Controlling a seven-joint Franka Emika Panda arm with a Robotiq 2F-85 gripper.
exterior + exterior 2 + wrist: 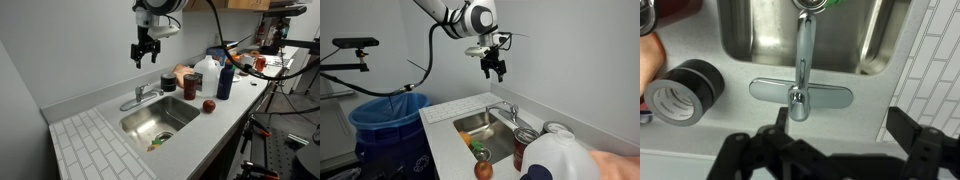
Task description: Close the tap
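Observation:
The tap [141, 97] is a shiny silver faucet on the counter behind the steel sink [160, 118]. It also shows in an exterior view [505, 112]. In the wrist view the tap [800, 75] is seen from above, its spout reaching over the sink [760, 30] and its flat base on the counter. My gripper [146, 52] hangs well above the tap, open and empty. It shows in an exterior view [495, 68] and in the wrist view [835, 140], fingers spread apart.
A roll of black tape [680, 88] lies on the counter beside the tap. A red apple [208, 105], cans, a blue bottle [225, 80] and a white jug [206, 72] stand by the sink. A white tiled panel [85, 145] lies on the counter's other side. A blue bin [385, 120] stands beside the counter.

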